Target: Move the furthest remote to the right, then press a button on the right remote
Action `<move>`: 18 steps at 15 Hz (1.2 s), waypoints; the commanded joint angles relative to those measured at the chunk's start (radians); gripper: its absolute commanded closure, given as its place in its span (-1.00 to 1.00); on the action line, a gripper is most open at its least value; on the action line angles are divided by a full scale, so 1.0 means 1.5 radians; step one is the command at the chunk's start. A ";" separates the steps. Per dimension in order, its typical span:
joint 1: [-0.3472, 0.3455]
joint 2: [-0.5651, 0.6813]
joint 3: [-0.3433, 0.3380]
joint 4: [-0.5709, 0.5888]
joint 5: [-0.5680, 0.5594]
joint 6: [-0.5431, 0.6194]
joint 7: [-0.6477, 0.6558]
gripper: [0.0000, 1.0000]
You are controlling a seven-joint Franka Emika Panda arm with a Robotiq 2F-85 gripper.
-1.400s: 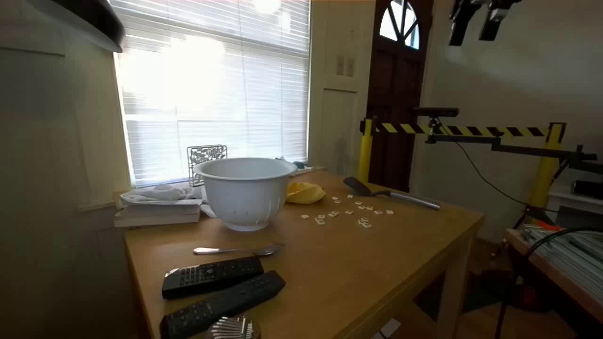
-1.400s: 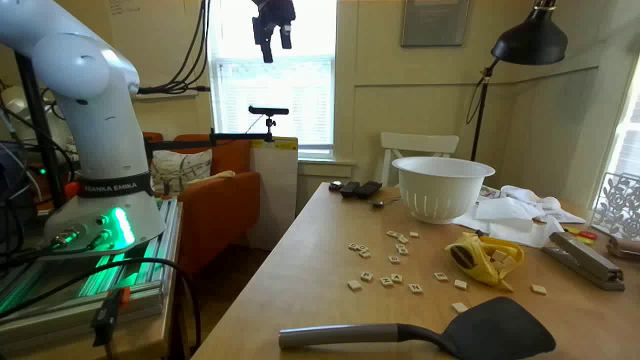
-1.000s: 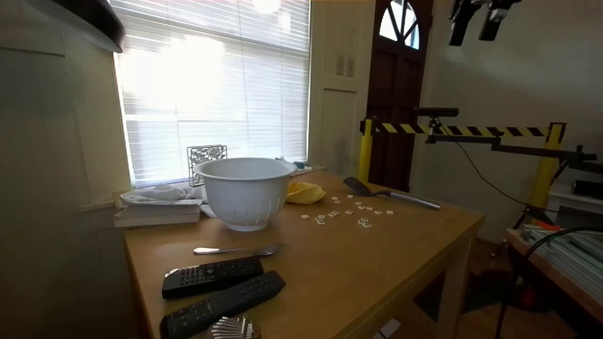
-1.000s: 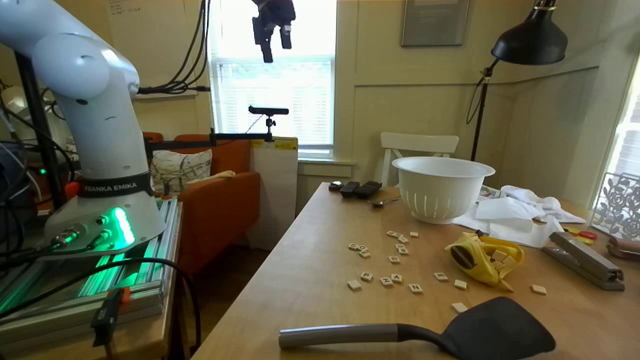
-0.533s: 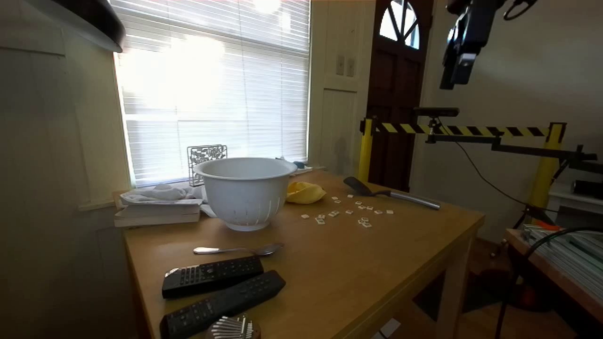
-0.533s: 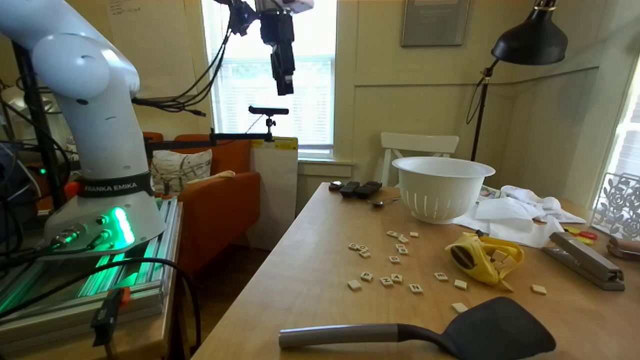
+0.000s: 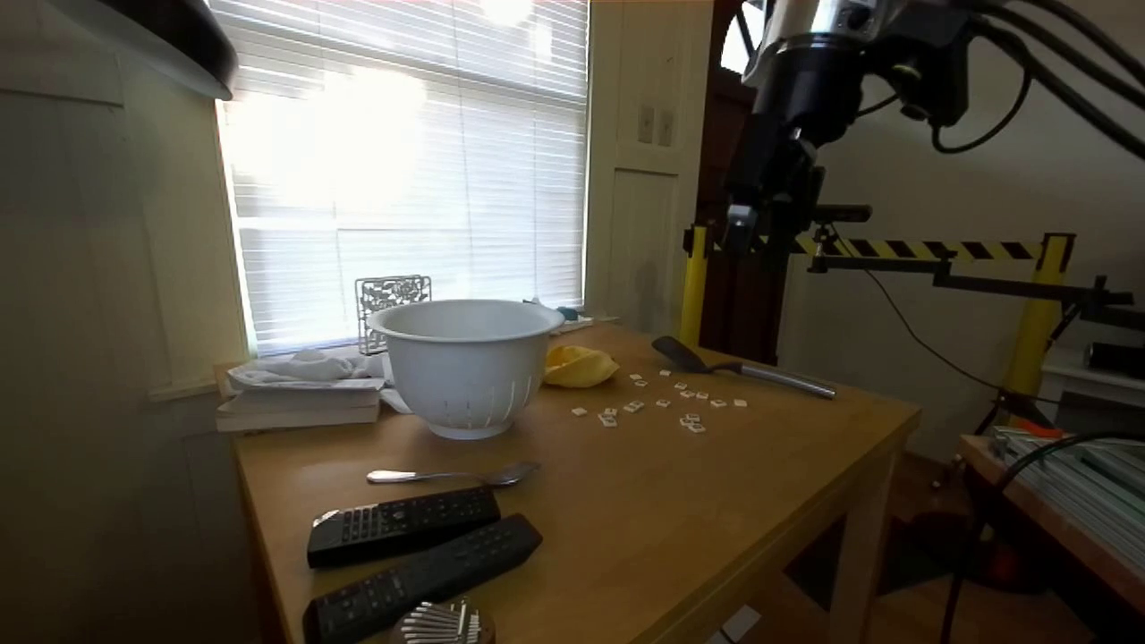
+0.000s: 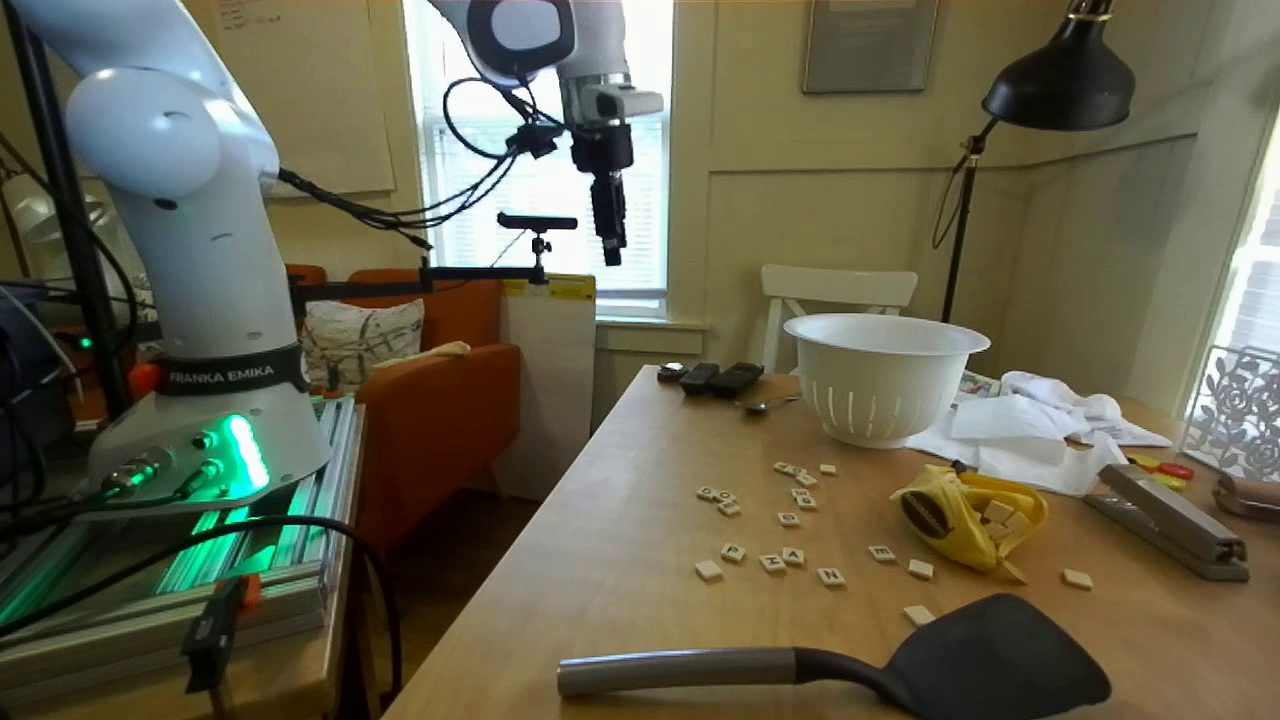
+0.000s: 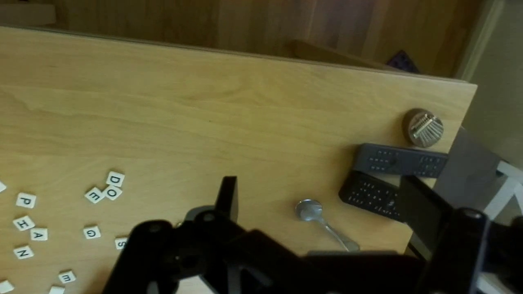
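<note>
Remote (image 7: 404, 524), the stubbier, long axis slanting inward from table end (image 7: 279, 501), pincer (image 9: 318, 183) spread wide

In an exterior view the glossy white, round-jointed robot arm (image 8: 190, 215) stands on its green-lit base (image 8: 170, 430), extends past the top edge and ends in a pale grey wrist (image 8: 598, 45). Beneath, the black two-fingered hand (image 9: 319, 188) points downward, slightly tilted; in the wrist view its flat dark fingers (image 9: 228, 192) stand wide apart.
</note>
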 commanded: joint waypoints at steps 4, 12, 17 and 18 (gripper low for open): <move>0.004 0.170 0.089 0.136 -0.093 0.138 0.078 -1.00; 0.040 0.264 0.068 0.240 -0.341 0.127 0.100 -1.00; 0.051 0.312 0.051 0.285 -0.342 0.120 0.083 -1.00; 0.054 0.319 0.042 0.277 -0.389 0.165 0.109 -1.00</move>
